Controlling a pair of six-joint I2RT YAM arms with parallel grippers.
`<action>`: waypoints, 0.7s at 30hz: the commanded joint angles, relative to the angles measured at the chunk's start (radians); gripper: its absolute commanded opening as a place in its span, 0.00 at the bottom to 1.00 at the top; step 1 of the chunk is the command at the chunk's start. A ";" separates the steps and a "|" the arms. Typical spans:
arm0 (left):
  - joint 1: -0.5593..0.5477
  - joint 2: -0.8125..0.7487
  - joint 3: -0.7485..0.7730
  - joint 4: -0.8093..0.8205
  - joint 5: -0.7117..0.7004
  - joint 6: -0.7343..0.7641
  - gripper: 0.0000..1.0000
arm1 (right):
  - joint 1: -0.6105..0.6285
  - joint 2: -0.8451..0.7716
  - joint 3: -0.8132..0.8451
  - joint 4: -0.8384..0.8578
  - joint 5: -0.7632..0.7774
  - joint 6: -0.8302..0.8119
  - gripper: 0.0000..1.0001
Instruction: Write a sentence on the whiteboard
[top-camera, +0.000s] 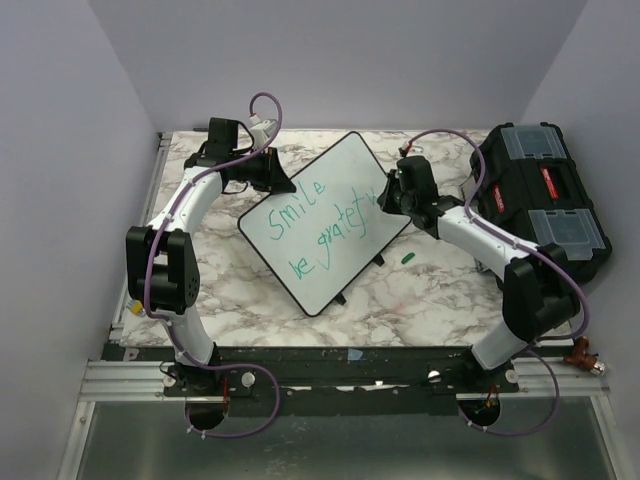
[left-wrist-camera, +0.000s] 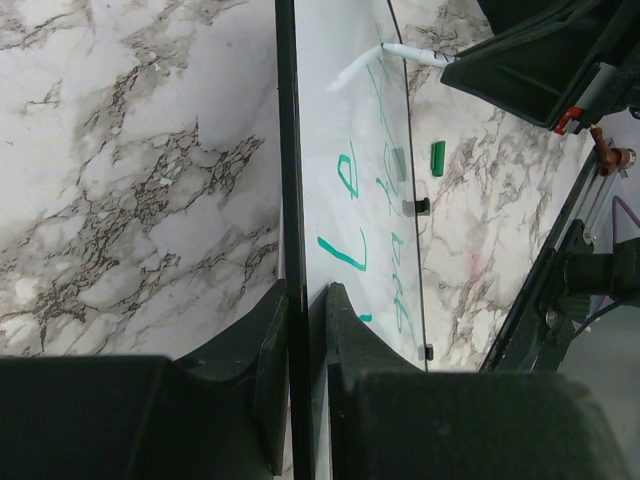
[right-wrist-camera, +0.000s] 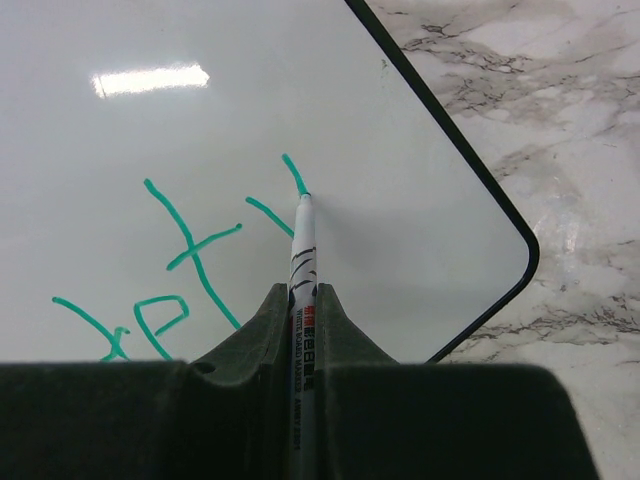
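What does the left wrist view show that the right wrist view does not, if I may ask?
Left wrist only: the left pincer shut on the whiteboard edge, and a green cap lying on the marble table. Right wrist only: the right pincer gripping the marker, its tip at the end of a green stroke, and the board's rounded corner. Both: the whiteboard, the green sentence, the marker and the table.

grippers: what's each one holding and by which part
Left gripper clamps the flat white black-framed whiteboard by its edge; right gripper holds the white marker pen by its barrel.
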 joint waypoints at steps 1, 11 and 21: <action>-0.006 -0.033 0.001 0.042 -0.033 0.114 0.00 | 0.002 -0.013 -0.039 -0.060 -0.039 -0.003 0.01; -0.006 -0.035 0.000 0.042 -0.032 0.114 0.00 | 0.003 -0.044 -0.037 -0.089 0.032 -0.017 0.01; -0.006 -0.035 0.001 0.041 -0.034 0.114 0.00 | 0.003 -0.068 0.074 -0.129 0.116 -0.036 0.01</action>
